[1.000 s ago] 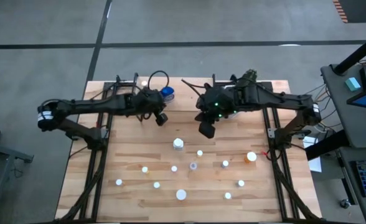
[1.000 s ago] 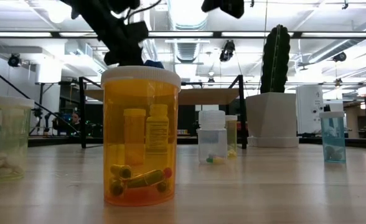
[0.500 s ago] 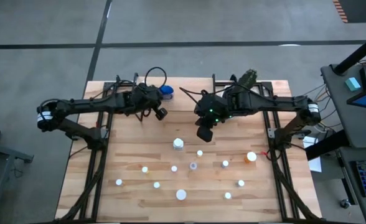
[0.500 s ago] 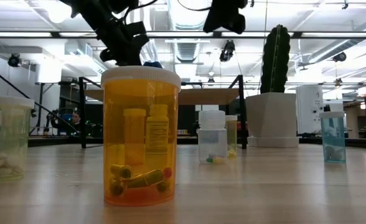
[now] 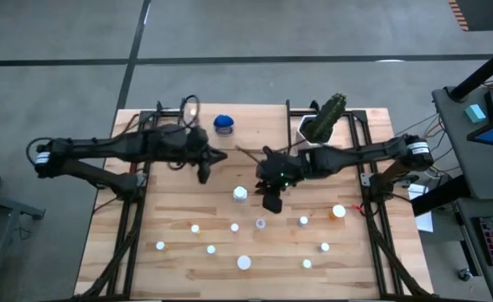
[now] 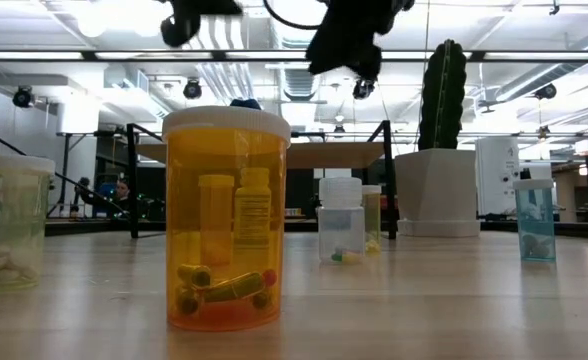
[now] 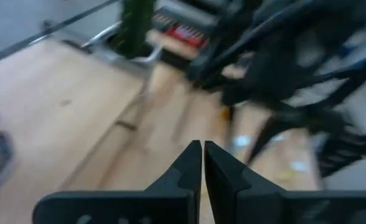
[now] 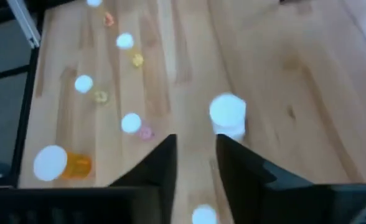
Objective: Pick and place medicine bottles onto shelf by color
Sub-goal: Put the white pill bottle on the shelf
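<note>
Several small white-capped medicine bottles stand scattered over the near half of the table, among them a white one [image 5: 241, 194] [image 8: 228, 115] and a big orange one [image 6: 226, 220] close to the low camera. A blue bottle [image 5: 223, 124] stands upright on the shelf [image 6: 304, 155] at the far side. My right gripper [image 5: 272, 201] [image 8: 194, 149] hovers open above the table, just right of the white bottle, with nothing between its fingers. My left gripper [image 5: 206, 174] [image 7: 202, 152] is shut and empty, in the air left of the table's middle.
A white pot with a green cactus [image 5: 326, 117] stands at the far right beside the shelf. An orange bottle [image 5: 339, 211] stands near the right edge. Bare wood lies between the shelf and the bottles.
My left gripper has risen and drawn back from the shelf, toward the table's left and near side; the blue bottle stays standing there. My right gripper has come down and toward the near edge, closer to the white bottle.
</note>
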Available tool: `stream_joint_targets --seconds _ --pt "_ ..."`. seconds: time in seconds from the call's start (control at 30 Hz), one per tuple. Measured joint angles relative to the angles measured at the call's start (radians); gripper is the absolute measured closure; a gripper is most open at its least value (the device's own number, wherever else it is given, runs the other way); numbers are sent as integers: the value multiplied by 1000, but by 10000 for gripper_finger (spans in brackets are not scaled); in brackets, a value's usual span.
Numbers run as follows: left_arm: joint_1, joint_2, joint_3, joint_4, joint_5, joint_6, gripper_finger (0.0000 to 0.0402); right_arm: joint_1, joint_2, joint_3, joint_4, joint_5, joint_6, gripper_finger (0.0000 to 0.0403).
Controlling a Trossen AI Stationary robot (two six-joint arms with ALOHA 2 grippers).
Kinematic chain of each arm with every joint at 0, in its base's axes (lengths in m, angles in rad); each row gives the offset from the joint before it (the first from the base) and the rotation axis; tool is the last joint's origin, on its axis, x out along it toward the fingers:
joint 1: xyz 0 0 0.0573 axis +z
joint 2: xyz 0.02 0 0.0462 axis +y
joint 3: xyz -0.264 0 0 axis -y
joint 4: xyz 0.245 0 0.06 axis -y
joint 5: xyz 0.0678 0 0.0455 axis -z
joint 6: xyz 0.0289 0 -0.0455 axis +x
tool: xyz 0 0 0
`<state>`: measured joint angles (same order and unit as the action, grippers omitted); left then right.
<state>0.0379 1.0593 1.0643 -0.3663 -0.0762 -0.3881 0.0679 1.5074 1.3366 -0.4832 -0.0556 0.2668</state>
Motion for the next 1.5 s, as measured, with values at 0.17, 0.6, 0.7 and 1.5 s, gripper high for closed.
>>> stream_joint_targets --seconds 0.17,0.6,0.7,1.5 --pt "-114 -47 -4 49 -5 -59 401 -1 38 -95 232 68 -60 215" --pt "-185 -120 -4 118 -8 -24 401 25 303 105 116 186 18 91" --pt "-185 -146 -4 118 -9 4 401 24 359 152 65 194 29 94" --pt "-184 -215 -10 120 -47 86 401 26 426 203 20 218 75 248"
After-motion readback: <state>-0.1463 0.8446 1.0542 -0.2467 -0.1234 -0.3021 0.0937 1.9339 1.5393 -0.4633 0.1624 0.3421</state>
